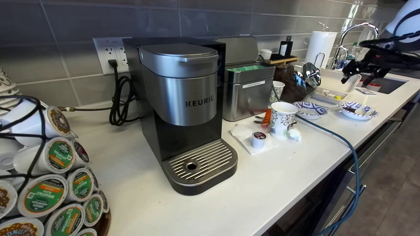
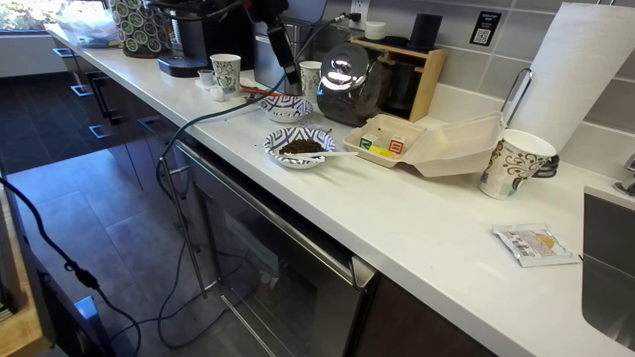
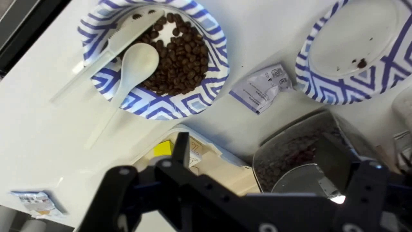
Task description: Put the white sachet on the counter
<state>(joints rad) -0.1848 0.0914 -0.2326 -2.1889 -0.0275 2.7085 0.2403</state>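
Observation:
A small white sachet with a purple edge and print lies on the counter between two blue-patterned plates in the wrist view. It is not clearly seen in either exterior view. Another white sachet, with an orange mark, lies flat on the off-white counter beside the sink; it also shows in the wrist view. My gripper is open, with nothing between its fingers. It hangs above the counter, and in the wrist view the purple-edged sachet lies beyond the fingertips. The gripper also shows in an exterior view.
A plate of coffee beans holds a plastic knife and spoon. A second patterned plate, a bean jar, an open takeout box and paper cups stand around. A blue cable crosses the counter's front edge near the coffee machine.

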